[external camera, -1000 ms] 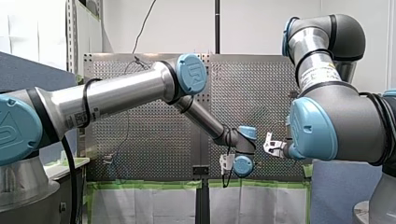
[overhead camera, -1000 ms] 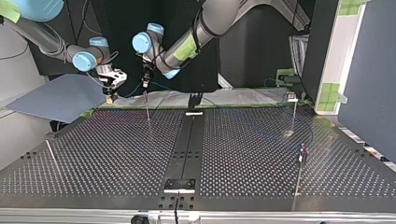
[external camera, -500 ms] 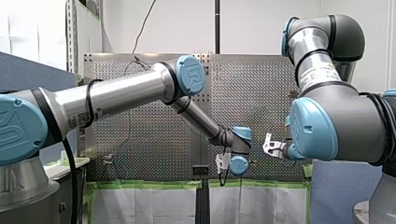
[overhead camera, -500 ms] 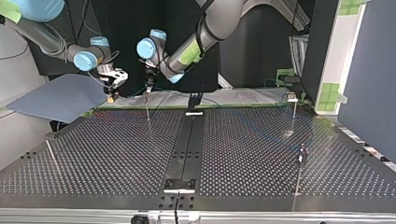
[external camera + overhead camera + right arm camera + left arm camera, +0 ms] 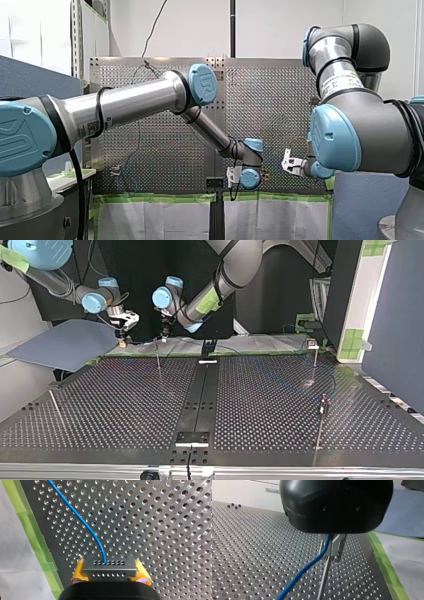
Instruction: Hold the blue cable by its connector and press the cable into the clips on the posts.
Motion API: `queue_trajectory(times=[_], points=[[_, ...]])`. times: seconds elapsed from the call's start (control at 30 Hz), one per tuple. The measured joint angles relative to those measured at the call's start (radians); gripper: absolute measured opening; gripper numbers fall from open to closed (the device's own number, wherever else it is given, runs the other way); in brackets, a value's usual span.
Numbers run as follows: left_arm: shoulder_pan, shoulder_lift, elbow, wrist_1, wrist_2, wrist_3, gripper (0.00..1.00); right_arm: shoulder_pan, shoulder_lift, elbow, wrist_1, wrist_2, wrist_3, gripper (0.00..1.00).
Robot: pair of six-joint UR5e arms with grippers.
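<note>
In the right wrist view my right gripper (image 5: 110, 574) is shut, its yellow pads (image 5: 78, 573) clamping a grey connector (image 5: 109, 565). The blue cable (image 5: 80, 521) runs from the connector out over the perforated table. In the left wrist view my left gripper (image 5: 332, 555) has its metal fingers shut on the blue cable (image 5: 303, 573), directly above a thin post (image 5: 323, 581). In the top view my left gripper (image 5: 164, 333) hangs over that post (image 5: 157, 354) near the far edge. My right gripper (image 5: 123, 339) is beside it at the left.
More thin posts stand on the table: one at the top view's far right (image 5: 314, 359), one at the near right (image 5: 322, 415) and one leaning at the left (image 5: 55, 407). A black rail (image 5: 200, 395) runs down the middle. Green tape (image 5: 37, 540) lines the table's edge.
My left arm has carried the cable rightward in the top view, over the post's top. My right gripper has shifted a little the same way with the connector.
</note>
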Motion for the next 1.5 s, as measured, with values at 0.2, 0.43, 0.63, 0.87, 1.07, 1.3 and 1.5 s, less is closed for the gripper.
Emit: queue_trajectory(times=[0.2, 0.43, 0.63, 0.87, 1.07, 1.3, 1.5], points=[[0.007, -0.003, 0.010, 0.000, 0.010, -0.003, 0.00, -0.017, 0.002, 0.000, -0.007, -0.004, 0.008, 0.00], [0.027, -0.003, 0.029, 0.001, 0.018, -0.006, 0.00, -0.030, 0.002, 0.000, -0.023, -0.028, 0.017, 0.00], [0.052, -0.004, 0.042, -0.002, 0.026, -0.013, 0.00, -0.029, 0.002, -0.002, -0.026, -0.040, 0.018, 0.00], [0.063, -0.010, 0.044, -0.008, 0.042, -0.032, 0.00, -0.024, 0.002, -0.004, -0.026, -0.041, 0.018, 0.00], [0.059, -0.051, 0.078, -0.036, 0.059, -0.050, 0.00, -0.023, 0.002, -0.006, -0.027, -0.041, 0.017, 0.00], [0.073, -0.097, 0.107, -0.064, 0.075, -0.061, 0.00, -0.023, 0.002, -0.007, -0.031, -0.041, 0.019, 0.00], [0.088, -0.102, 0.123, -0.074, 0.089, -0.067, 0.00, -0.022, 0.003, -0.007, -0.034, -0.042, 0.024, 0.00]])
